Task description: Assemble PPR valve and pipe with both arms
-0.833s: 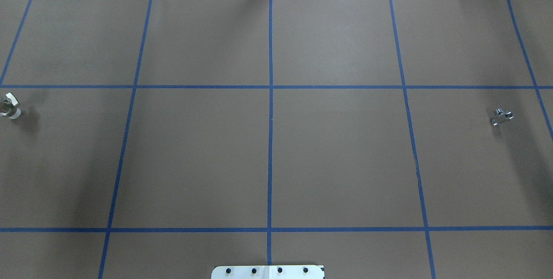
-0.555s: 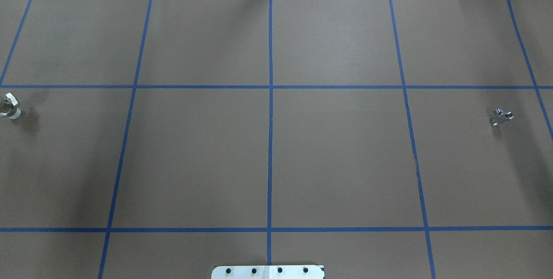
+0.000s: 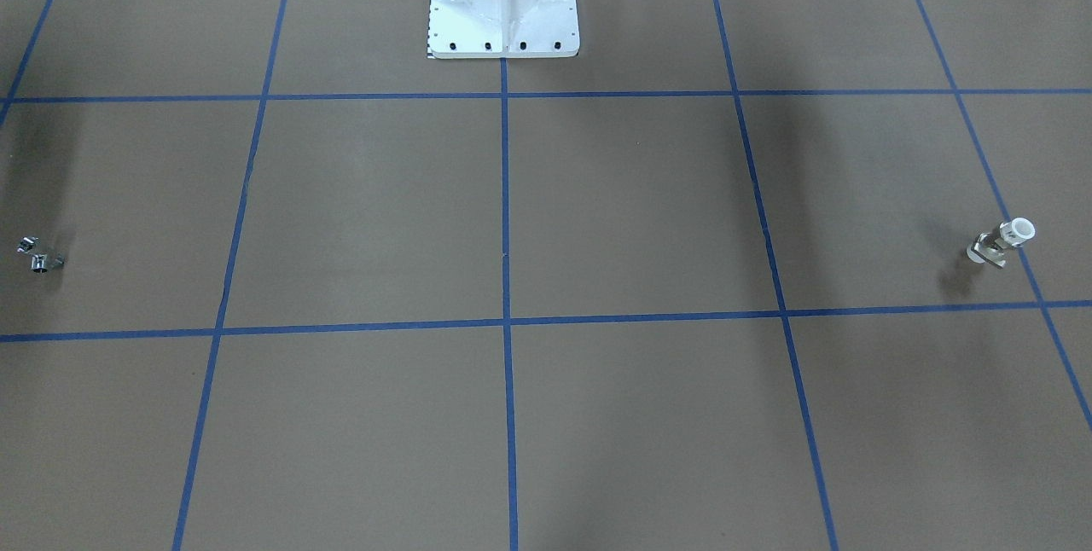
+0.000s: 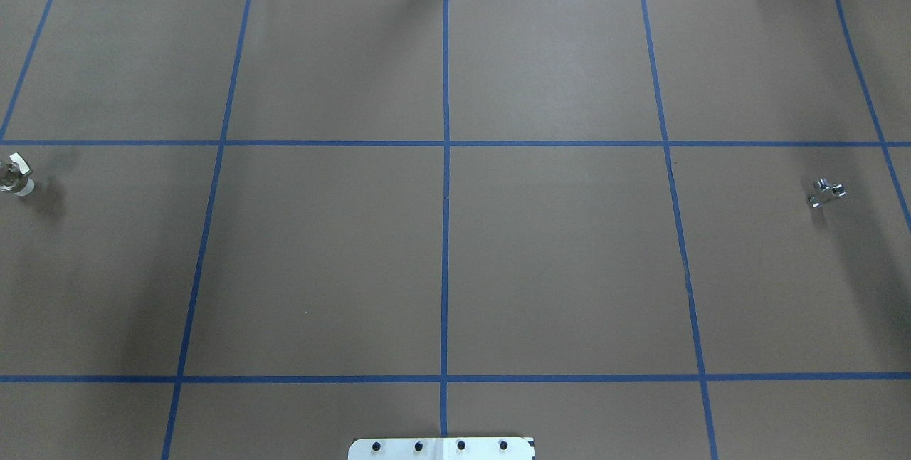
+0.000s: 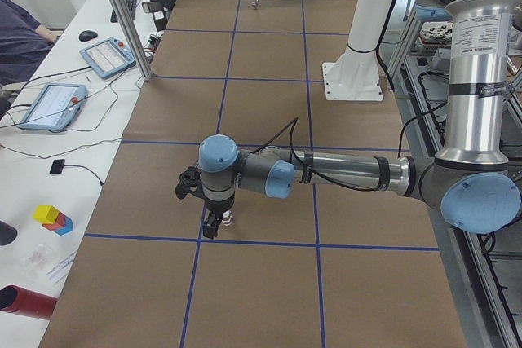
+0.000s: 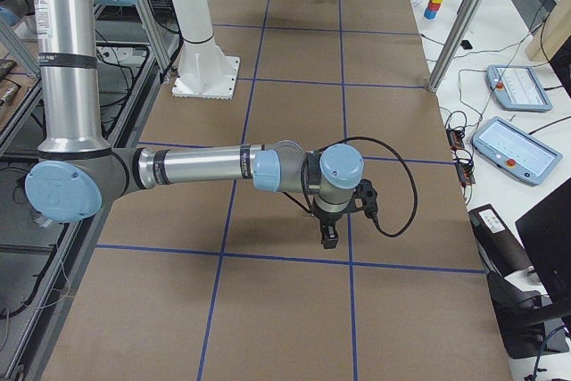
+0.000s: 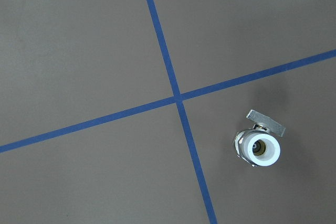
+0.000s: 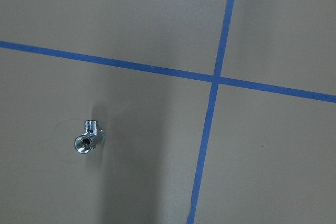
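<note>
The PPR valve (image 4: pixel 16 175) stands upright at the table's far left in the overhead view, white collar up, lever tab to one side; it also shows in the front view (image 3: pixel 1002 242) and the left wrist view (image 7: pixel 257 148). The pipe (image 4: pixel 825 192), a small chrome fitting, lies at the far right, and shows in the front view (image 3: pixel 36 256) and the right wrist view (image 8: pixel 87 139). My left gripper (image 5: pixel 210 230) hangs well above the valve (image 5: pixel 227 219). My right gripper (image 6: pixel 328 238) hangs high over the pipe's area. I cannot tell whether either is open.
The white bolted pedestal (image 3: pixel 503 5) stands at the robot's side, mid-table. Blue tape lines (image 4: pixel 445 232) grid the brown table cover. A metal frame post (image 5: pixel 122 18) and operators' tablets (image 5: pixel 106 56) lie beyond the far table edge.
</note>
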You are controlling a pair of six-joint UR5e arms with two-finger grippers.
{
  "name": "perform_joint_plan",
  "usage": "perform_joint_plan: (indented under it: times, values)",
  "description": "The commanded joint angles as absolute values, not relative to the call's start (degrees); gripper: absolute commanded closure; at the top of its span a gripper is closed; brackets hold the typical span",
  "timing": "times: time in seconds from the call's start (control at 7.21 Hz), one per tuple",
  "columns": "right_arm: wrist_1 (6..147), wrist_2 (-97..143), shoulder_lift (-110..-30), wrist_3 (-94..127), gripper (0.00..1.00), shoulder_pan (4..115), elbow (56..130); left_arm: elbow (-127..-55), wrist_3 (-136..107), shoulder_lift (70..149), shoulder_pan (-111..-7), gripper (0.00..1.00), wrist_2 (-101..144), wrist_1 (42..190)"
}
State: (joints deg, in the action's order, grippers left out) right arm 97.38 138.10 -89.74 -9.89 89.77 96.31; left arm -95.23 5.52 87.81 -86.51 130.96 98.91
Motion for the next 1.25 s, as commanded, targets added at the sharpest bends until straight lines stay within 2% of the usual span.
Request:
perform_joint_plan:
  times: [0.0, 0.83, 1.11]
  values:
    - [97.38, 137.99, -89.74, -9.84, 0.01, 89.82, 96.07, -95.01, 5.45, 87.54, -86.48, 0.00, 130.96, 99.14]
    - [97.38, 137.99, -90.26, -9.84, 0.01, 89.91, 96.33, -95.71, 4.23, 90.87, -84.21, 0.00, 130.69, 98.61]
    - [97.38, 137.90, -90.18, -9.93, 0.01, 89.91, 96.33, -95.80, -5.51, 92.81, -82.89, 0.00, 131.48, 99.67]
